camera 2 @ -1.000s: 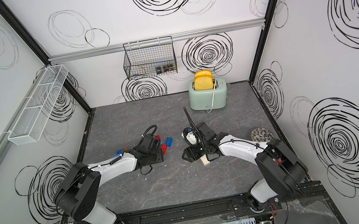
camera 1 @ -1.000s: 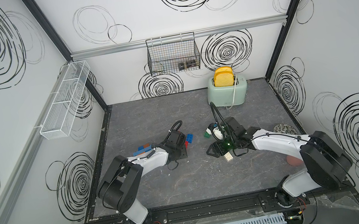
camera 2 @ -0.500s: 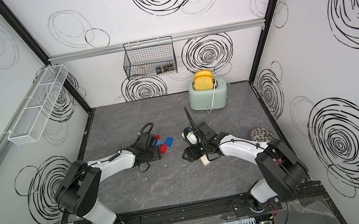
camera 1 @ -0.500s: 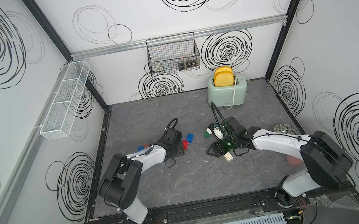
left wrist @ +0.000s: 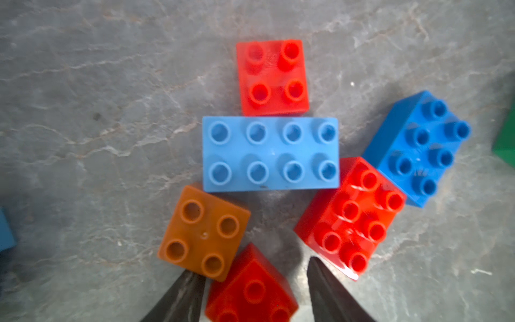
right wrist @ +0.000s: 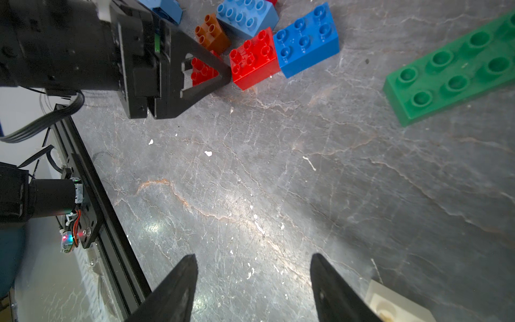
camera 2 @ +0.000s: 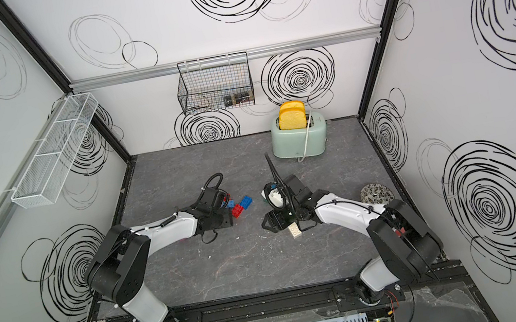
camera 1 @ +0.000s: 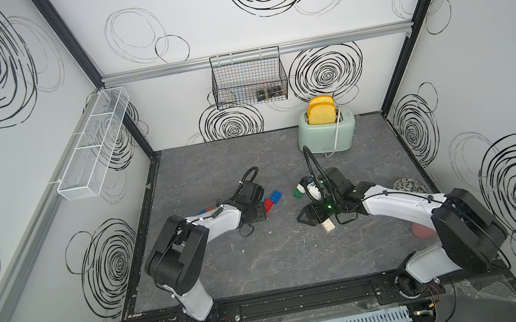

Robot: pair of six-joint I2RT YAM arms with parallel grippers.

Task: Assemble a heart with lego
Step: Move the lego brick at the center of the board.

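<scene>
A loose cluster of lego lies on the grey table: a red square brick [left wrist: 272, 76], a light blue long brick [left wrist: 270, 154], an orange square brick [left wrist: 204, 232], a red six-stud brick [left wrist: 351, 217] and a dark blue six-stud brick [left wrist: 418, 147]. My left gripper [left wrist: 252, 267] stands open low over the table. A small red studded brick [left wrist: 250, 290] sits between its jaws, against one finger with a gap to the other. My right gripper [right wrist: 252, 264] is open over bare table. A cream brick [right wrist: 395, 306] lies beside it and a long green plate [right wrist: 451, 75] further off.
A mint toaster [camera 1: 326, 132] with yellow toast stands at the back right. On the walls hang a black wire basket [camera 1: 249, 81] and a white mesh rack [camera 1: 92, 144]. A patterned disc [camera 1: 406, 186] and a pinkish object [camera 1: 421, 230] lie near the right arm.
The left wrist has shifted slightly toward the brick cluster. The right arm has not moved.
</scene>
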